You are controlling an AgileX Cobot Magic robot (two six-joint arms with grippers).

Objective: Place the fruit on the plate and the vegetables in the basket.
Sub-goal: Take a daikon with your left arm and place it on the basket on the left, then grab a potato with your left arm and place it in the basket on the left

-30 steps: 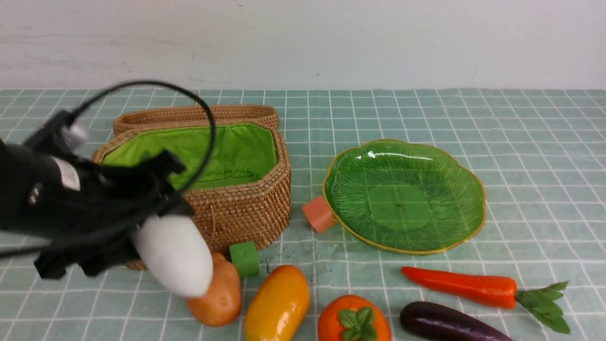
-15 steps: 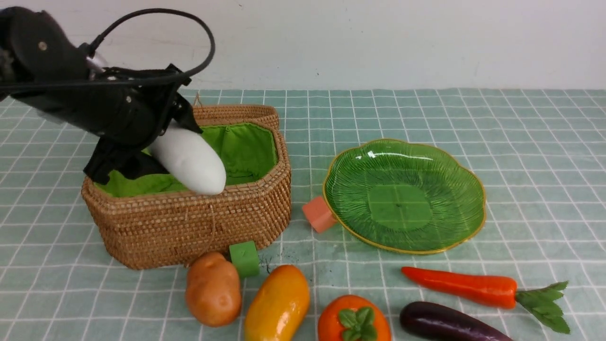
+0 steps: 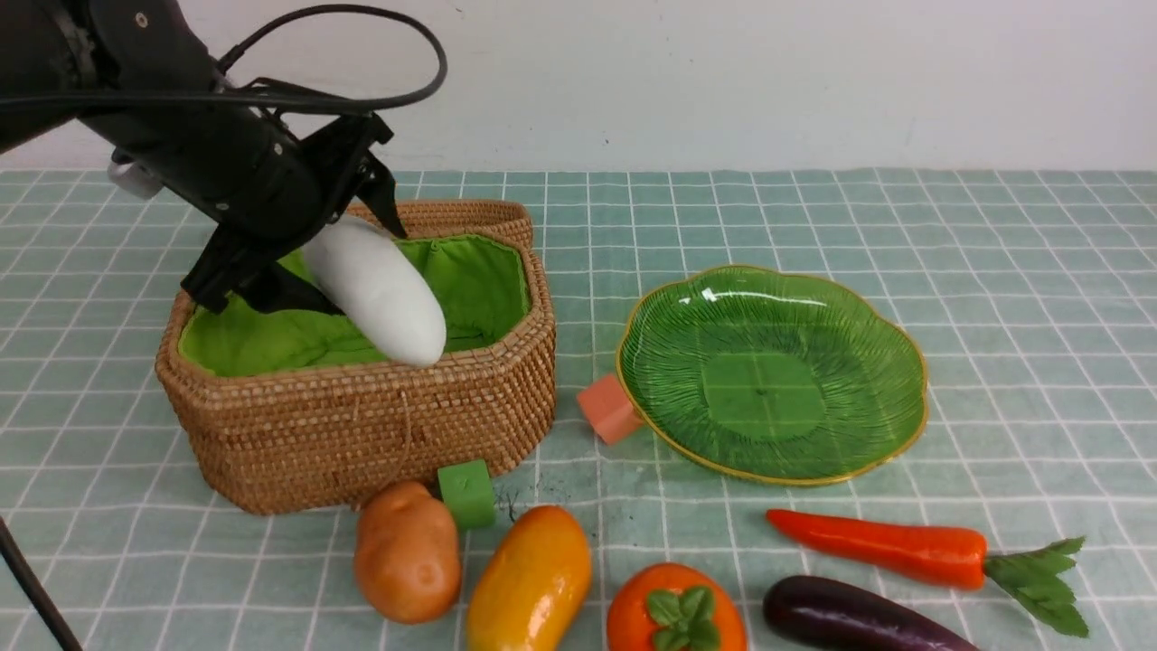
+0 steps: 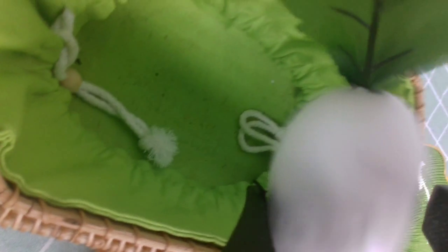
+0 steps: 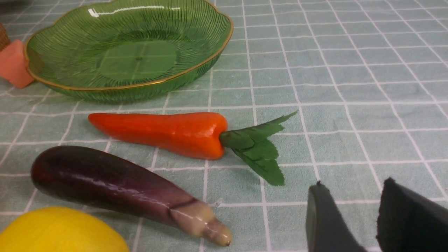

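A whitish vegetable (image 3: pixel 380 294) slants down over the green-lined wicker basket (image 3: pixel 362 425). It lies between the spread fingers of my left gripper (image 3: pixel 298 262). The left wrist view shows it blurred (image 4: pixel 346 168), with a gap to one finger (image 4: pixel 437 217). On the cloth in front lie a brown potato (image 3: pixel 407 551), a mango (image 3: pixel 529 579), a persimmon (image 3: pixel 673 610), a carrot (image 3: pixel 877 542) and an eggplant (image 3: pixel 850 615). A lemon (image 5: pixel 59 231) shows in the right wrist view. The green plate (image 3: pixel 868 425) holds nothing. My right gripper (image 5: pixel 353 185) is open and holds nothing, low over the cloth near the carrot leaves.
A green cube (image 3: pixel 465 493) sits against the basket's front wall, and a salmon cube (image 3: pixel 607 409) touches the plate's left rim. The basket lid (image 3: pixel 452 212) hangs open behind it. A drawstring cord (image 4: pixel 115 108) lies on the lining. A pale wall closes the back.
My left arm has carried the whitish vegetable from above the potato to over the basket. Its fingers have now spread away from the vegetable. Nothing else has moved.
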